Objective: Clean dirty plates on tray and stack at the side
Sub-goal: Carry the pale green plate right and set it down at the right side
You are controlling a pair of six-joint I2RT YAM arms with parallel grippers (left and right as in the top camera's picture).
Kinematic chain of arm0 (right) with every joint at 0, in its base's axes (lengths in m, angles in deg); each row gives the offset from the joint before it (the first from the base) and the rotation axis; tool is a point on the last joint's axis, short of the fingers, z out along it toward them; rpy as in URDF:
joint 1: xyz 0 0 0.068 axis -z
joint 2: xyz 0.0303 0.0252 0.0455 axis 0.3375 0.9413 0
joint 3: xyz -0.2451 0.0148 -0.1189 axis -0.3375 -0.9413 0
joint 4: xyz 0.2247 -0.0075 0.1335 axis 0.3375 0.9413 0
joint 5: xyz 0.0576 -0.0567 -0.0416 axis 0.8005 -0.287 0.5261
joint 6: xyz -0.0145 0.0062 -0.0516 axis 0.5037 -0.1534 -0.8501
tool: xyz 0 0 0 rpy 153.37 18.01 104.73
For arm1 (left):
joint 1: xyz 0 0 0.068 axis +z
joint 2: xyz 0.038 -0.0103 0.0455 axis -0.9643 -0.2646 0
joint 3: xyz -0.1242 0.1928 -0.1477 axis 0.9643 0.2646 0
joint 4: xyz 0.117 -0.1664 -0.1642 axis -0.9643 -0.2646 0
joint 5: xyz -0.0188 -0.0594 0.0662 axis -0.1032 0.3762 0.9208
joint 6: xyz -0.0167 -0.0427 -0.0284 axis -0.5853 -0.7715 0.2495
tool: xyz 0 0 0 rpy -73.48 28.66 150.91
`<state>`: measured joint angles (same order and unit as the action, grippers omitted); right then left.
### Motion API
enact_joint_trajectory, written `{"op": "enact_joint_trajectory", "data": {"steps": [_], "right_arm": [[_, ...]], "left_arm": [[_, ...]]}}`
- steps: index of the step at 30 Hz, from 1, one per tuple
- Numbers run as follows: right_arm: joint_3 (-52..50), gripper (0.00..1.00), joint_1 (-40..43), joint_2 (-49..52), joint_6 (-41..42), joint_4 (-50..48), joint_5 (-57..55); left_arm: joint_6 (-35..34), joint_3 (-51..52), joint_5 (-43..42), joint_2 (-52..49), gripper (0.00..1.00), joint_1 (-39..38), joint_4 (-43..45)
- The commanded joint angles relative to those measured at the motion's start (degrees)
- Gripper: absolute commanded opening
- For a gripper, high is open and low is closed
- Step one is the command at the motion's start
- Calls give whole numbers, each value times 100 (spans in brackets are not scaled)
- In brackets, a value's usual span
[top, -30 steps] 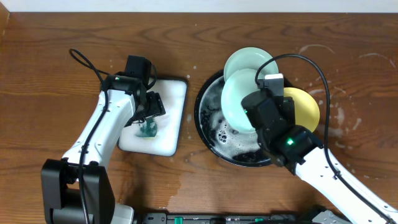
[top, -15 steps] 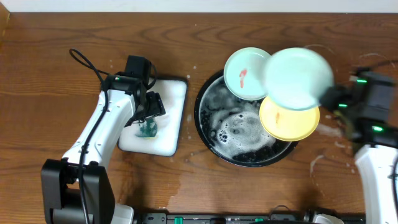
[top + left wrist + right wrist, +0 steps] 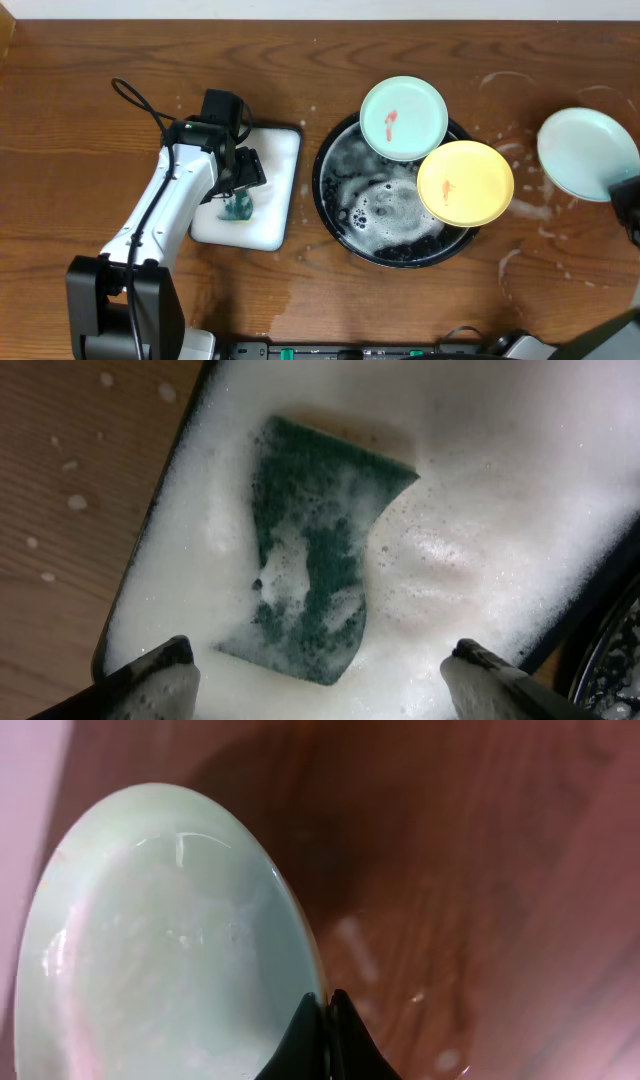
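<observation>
Tabletop [image 3: 560, 250]: right of frame, streaked; we judge the clean plate [image 3: 585, 152] should go down flat here, gently.
Tray [image 3: 322, 190]: mid-frame, soapy; we see nothing barring the way.
White tray [image 3: 285, 150]: left, foamy, sponge [image 3: 315, 550] on it.
Plates: clean plate at the right edge; smeared mint plate [image 3: 403, 118] and yellow plate [image 3: 465, 183] overlap the Tray's upper right.
Right gripper [image 3: 325, 1012]: clamped on the clean plate's rim.
Left gripper [image 3: 322, 678]: jaws apart over the sponge.

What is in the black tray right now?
The tray holds soapy water, plus a mint plate and a yellow plate, each red-smeared, lying over its far and right rim. The floor beneath them is covered.
</observation>
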<state>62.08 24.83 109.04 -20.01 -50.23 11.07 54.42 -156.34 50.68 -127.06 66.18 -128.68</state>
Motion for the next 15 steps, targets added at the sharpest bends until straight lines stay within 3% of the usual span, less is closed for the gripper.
{"op": "enact_joint_trajectory", "data": {"steps": [1,5,9,10,12,15], "right_arm": [[90,1,68,442,105,-118,-245],[90,1,63,1069,35,-273,-415],[90,1,-46,1309,-621,-461,-304],[92,6,-68,1298,-752,-481,-219],[92,35,-107,1198,-1014,-577,227],[92,49,-179,955,-1054,-706,966]], "left_arm": [[33,7,111,-17,83,9,-20],[33,7,111,-17,82,9,-20],[33,7,111,-17,82,9,-20],[33,7,114,-17,83,9,-20],[33,7,111,-17,82,9,-20],[33,7,111,-17,83,9,-20]]}}
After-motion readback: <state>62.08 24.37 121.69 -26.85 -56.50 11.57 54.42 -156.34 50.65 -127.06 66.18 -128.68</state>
